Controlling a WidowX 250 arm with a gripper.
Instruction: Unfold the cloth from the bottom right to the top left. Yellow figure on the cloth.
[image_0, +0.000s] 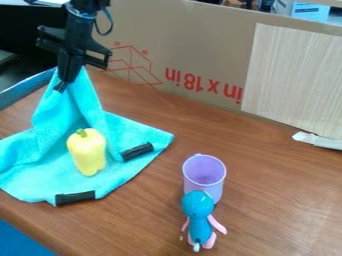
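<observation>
As the arm (79, 27) hangs down, upper left, tool (64, 84) pinching cloth (47, 167), apparently its corner

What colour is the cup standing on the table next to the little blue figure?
The cup is light purple, seen in the camera view.

The arm (79, 25) and hand (62, 86) are black, the cable (110, 25) bluish.

A big brown cardboard wall (200, 40) with red marks stands behind the shiny brown wooden bench (267, 210). Blue shows bottom left.
</observation>
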